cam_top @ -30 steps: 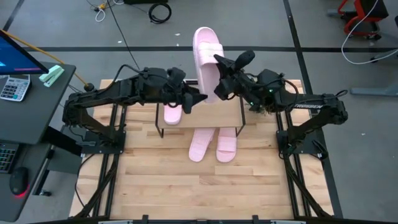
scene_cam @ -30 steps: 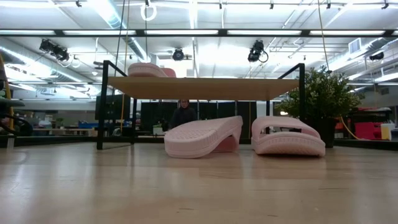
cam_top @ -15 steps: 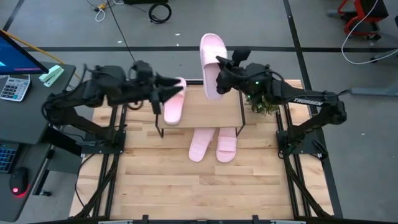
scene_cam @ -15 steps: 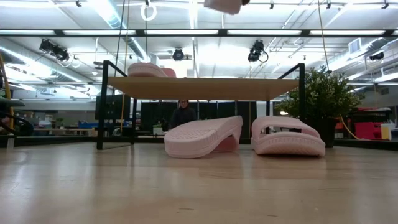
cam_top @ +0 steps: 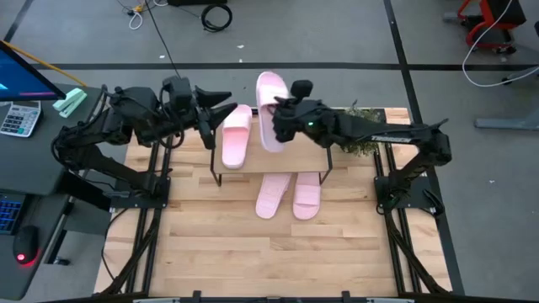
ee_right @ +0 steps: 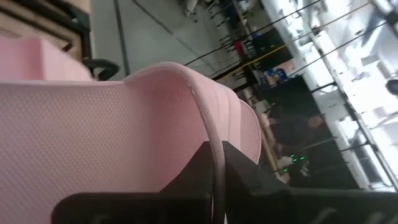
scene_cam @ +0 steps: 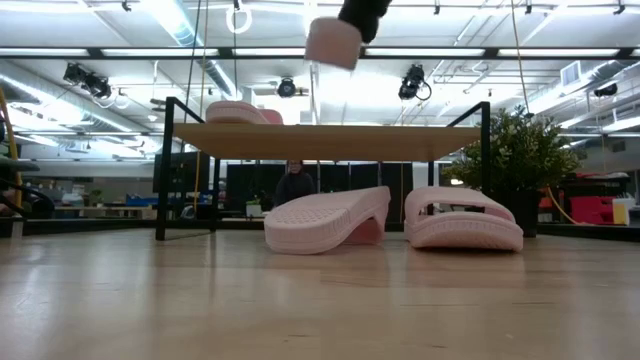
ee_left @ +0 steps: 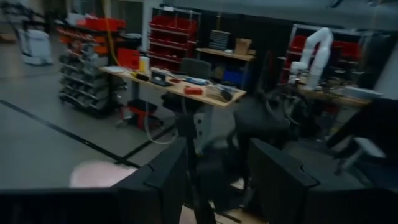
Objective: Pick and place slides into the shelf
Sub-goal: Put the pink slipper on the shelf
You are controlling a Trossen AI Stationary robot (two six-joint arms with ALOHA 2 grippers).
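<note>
The right gripper (cam_top: 282, 126) clamps a pink slide (cam_top: 270, 109) above the shelf (cam_top: 290, 156), a second slide (cam_top: 235, 135) lying just beside it; the left gripper (cam_top: 221, 105) hangs open nearby.

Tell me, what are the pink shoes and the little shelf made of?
The slides, like the one on the table, look like soft foam or rubber: matte, with a fine dimpled sole, also seen on the one in the right gripper. The shelf seems to have a light wood top, pale and smooth, on thin black legs, probably metal.
</note>
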